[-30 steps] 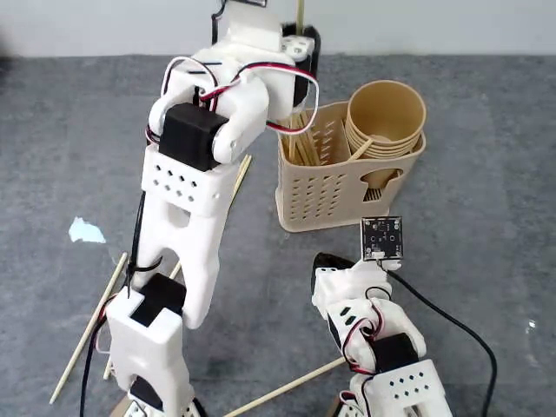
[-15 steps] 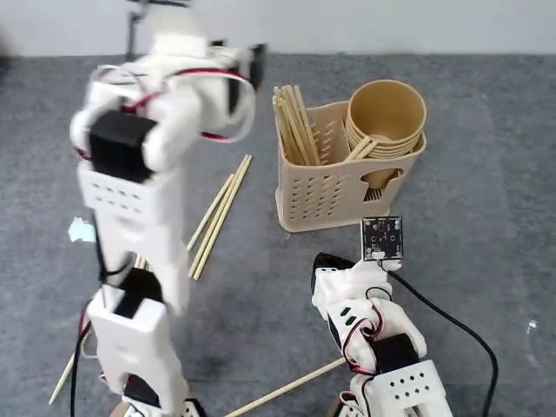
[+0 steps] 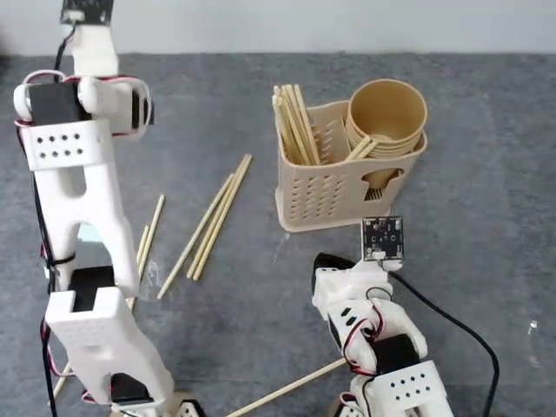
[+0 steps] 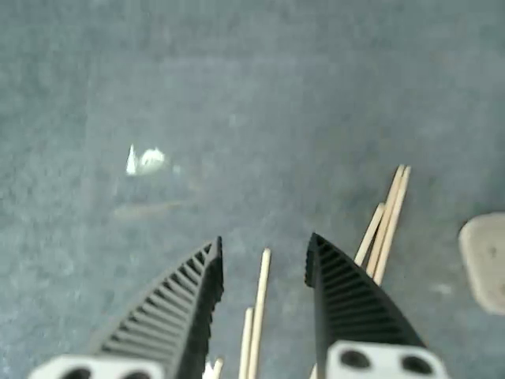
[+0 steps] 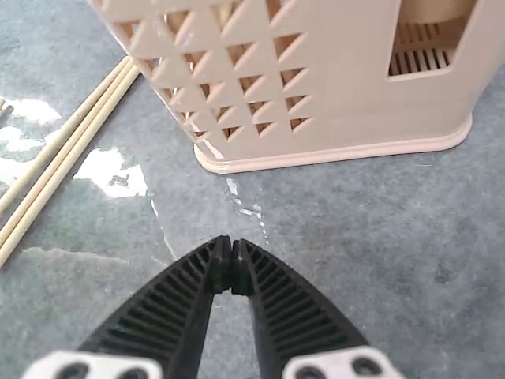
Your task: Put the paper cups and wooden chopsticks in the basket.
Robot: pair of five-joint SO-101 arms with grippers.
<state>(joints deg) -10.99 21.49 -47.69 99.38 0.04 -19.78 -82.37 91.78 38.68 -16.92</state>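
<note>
From the high view I saw a beige perforated plastic basket (image 3: 323,198) on the grey bench (image 3: 486,217), toward its far edge. One compartment held a nested stack of tan paper cups (image 3: 387,117). The other held a bundle of wooden chopsticks (image 3: 291,126) leaning on end. Three loose chopsticks (image 3: 208,221) lay together near the middle of the bench, apart from the basket. A single chopstick (image 3: 287,387) lay at the near edge, beside the right arm (image 3: 369,317). The left arm (image 3: 78,187) stood raised over the bench's left side.

In the left wrist view, the left gripper (image 4: 265,241) hung above the bench with its fingers released and nothing between them. Chopsticks lay on the surface below, and a pale scrap (image 4: 146,160) lay farther off.

In the right wrist view, the right gripper (image 5: 230,253) was clenched, tips touching, grasping nothing. It sat low over the bench, near the basket's wall, with the loose chopsticks off to one side.
</note>
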